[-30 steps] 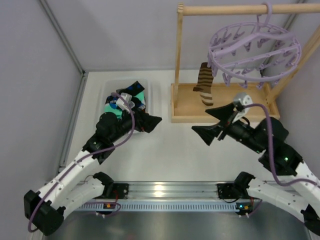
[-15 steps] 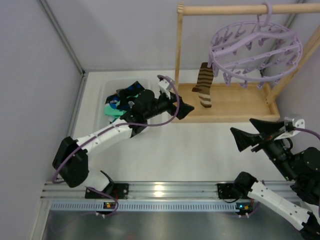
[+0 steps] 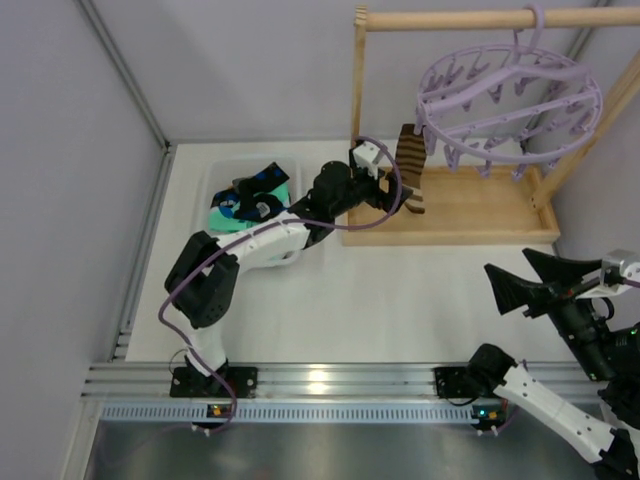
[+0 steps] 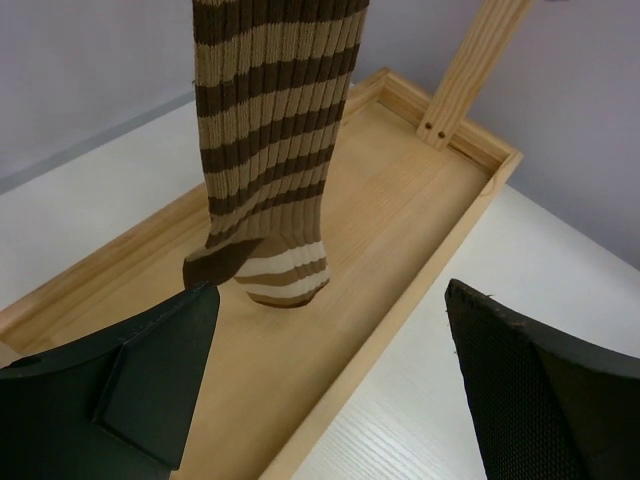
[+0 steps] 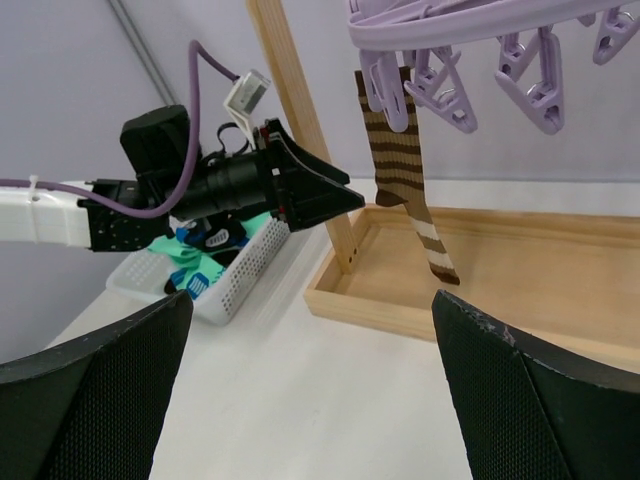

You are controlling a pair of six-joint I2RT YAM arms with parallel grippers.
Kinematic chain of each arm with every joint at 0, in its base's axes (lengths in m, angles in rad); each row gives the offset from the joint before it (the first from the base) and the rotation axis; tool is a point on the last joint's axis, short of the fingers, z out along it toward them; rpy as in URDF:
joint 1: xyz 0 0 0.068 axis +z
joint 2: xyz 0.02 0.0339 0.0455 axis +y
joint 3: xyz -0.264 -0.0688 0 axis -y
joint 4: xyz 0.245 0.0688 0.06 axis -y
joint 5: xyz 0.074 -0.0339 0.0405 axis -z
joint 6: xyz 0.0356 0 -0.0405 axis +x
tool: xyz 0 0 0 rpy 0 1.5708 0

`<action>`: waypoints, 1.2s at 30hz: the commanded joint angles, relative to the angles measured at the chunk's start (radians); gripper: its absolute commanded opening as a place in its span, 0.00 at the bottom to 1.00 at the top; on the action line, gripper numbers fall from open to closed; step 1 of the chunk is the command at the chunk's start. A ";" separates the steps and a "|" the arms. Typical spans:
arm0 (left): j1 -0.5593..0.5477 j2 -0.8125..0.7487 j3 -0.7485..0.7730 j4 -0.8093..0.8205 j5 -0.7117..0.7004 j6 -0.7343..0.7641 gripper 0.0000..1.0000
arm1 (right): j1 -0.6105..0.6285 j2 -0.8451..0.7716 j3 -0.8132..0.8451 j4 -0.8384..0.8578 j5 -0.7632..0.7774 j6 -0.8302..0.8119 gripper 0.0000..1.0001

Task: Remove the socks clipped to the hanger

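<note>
One brown striped sock [image 3: 409, 148] hangs from a clip of the lavender hanger [image 3: 510, 95], its toe just above the wooden tray. My left gripper [image 3: 396, 196] is open and empty, right in front of the sock's lower end, not touching it. In the left wrist view the sock [image 4: 265, 150] hangs between and beyond the fingers of the left gripper [image 4: 328, 320]. My right gripper [image 3: 510, 270] is open and empty, high at the right over the table. The right wrist view shows the sock [image 5: 400, 150], the hanger [image 5: 450, 25] and the left gripper.
A white basket [image 3: 222, 168] at the back left holds teal and black socks [image 3: 250, 195]; it also shows in the right wrist view [image 5: 245, 268]. The hanger hangs on a wooden rail [image 3: 470, 18] with a post [image 3: 357, 90] and a tray base [image 3: 480, 215].
My left arm swung from the basket to the right, up to the brown striped sock. My right arm drew back to the right and nearer the table's front edge.
</note>
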 commanded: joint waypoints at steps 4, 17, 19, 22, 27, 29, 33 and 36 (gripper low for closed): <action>-0.013 0.065 0.105 0.075 -0.133 0.129 0.98 | 0.012 -0.021 -0.035 -0.019 -0.002 0.006 0.99; 0.020 0.271 0.289 0.075 -0.144 0.240 0.98 | 0.012 0.028 -0.010 -0.003 -0.082 -0.047 1.00; 0.026 0.286 0.309 0.075 -0.111 0.238 0.98 | 0.010 0.033 -0.013 -0.002 -0.091 -0.056 0.99; 0.041 0.322 0.347 0.075 -0.002 0.233 0.98 | 0.012 0.046 -0.012 -0.003 -0.103 -0.068 0.99; 0.052 0.380 0.411 0.075 0.070 0.221 0.98 | 0.010 0.060 -0.007 0.003 -0.143 -0.094 0.99; 0.056 0.385 0.419 0.075 0.087 0.215 0.98 | 0.012 0.066 -0.006 0.004 -0.154 -0.103 0.99; 0.055 0.365 0.395 0.079 0.110 0.149 0.80 | 0.010 0.073 -0.012 0.020 -0.156 -0.126 1.00; 0.050 0.322 0.337 0.127 0.110 0.114 0.51 | 0.010 0.077 -0.026 0.038 -0.169 -0.133 0.99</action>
